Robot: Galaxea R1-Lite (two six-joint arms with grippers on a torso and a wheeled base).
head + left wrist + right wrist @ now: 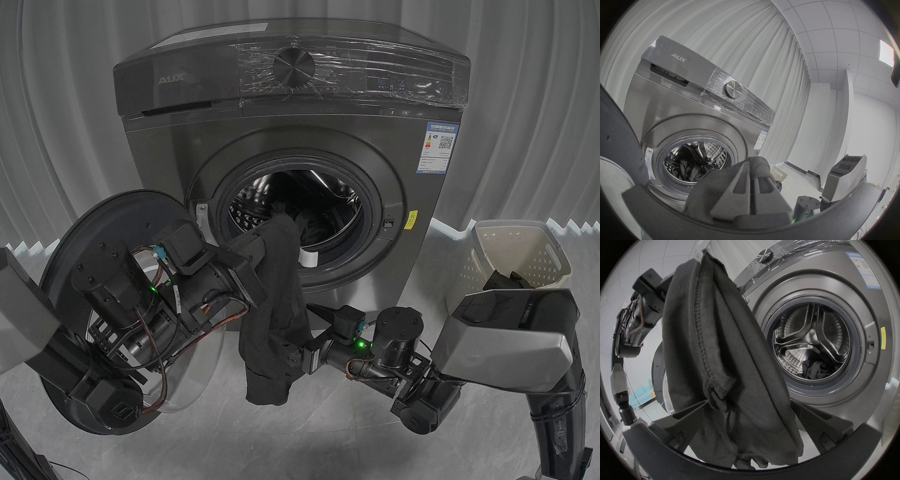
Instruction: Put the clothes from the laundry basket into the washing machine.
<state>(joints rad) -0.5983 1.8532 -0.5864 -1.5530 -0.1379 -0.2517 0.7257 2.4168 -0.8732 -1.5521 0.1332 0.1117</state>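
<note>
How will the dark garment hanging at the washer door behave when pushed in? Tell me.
Likely floppy: the dark garment drapes in long folds from the left gripper, so a push would probably bunch it rather than slide it. Probably light, since it hangs from one hold. Its lower end dangles below the drum opening and may catch on the rim.

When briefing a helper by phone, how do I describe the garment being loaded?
Find the grey washing machine, door open. Before its opening hangs a long dark garment, held at its top by the left gripper. Unlike the dark clothes in the drum and basket, it dangles in mid-air.
</note>
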